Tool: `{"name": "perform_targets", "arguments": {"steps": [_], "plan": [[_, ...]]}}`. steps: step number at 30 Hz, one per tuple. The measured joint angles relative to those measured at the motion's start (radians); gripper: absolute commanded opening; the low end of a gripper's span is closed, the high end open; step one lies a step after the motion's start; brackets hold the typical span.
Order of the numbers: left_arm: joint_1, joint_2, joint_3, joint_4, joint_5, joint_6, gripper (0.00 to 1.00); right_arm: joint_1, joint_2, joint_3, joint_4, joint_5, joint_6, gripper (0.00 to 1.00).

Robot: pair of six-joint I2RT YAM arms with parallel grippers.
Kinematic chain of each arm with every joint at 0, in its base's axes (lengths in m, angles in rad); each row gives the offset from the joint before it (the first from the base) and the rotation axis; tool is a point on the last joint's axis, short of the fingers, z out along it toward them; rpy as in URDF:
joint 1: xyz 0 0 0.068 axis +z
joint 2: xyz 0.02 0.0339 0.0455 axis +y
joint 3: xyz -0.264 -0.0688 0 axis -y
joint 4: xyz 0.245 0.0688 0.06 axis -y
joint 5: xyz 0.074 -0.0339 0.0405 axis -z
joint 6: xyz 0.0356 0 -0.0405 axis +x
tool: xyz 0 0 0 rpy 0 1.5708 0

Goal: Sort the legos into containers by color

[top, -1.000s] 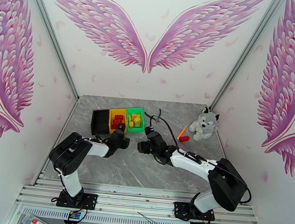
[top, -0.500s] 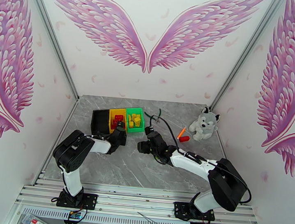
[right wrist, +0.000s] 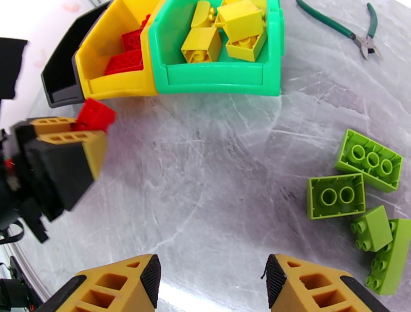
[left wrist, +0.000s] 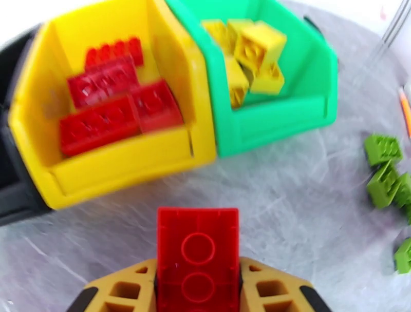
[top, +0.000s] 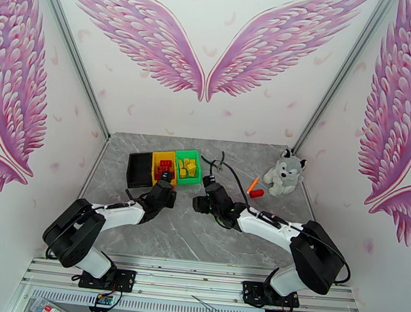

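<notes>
My left gripper (left wrist: pixel 198 279) is shut on a red lego (left wrist: pixel 198 256), held just in front of the yellow bin (left wrist: pixel 123 169), which holds several red legos (left wrist: pixel 103 113). The green bin (left wrist: pixel 277 123) beside it holds yellow legos (left wrist: pixel 254 49). The black bin (right wrist: pixel 61 77) stands at the left end of the row. In the right wrist view, my right gripper (right wrist: pixel 213 274) hangs open over bare table, with several lime green legos (right wrist: pixel 336 195) lying to its right. From above, the left gripper (top: pixel 166 183) sits near the bins and the right gripper (top: pixel 202 198) beside it.
Green-handled pliers (right wrist: pixel 359 36) lie to the right of the green bin. A stuffed husky (top: pixel 284 172) sits at the right, with an orange stick (top: pixel 252 183) and a small red piece (top: pixel 256 194) next to it. Grey marble tabletop (top: pixel 187 232) stretches in front of the grippers.
My left gripper has shut on the red lego, and the left arm's elbow has swung down and to the left. The right arm has barely moved.
</notes>
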Motion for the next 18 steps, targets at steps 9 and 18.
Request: {"name": "perform_targets", "arguments": {"steps": [9,18], "plan": [[0.143,0.099,0.236,-0.079,-0.017,0.036,0.31,-0.002,-0.060,-0.010,-0.014,0.033,0.003,0.61],[0.245,0.296,0.472,-0.106,0.057,0.064,0.68,-0.028,-0.142,-0.033,-0.063,0.086,0.008,0.66]]}}
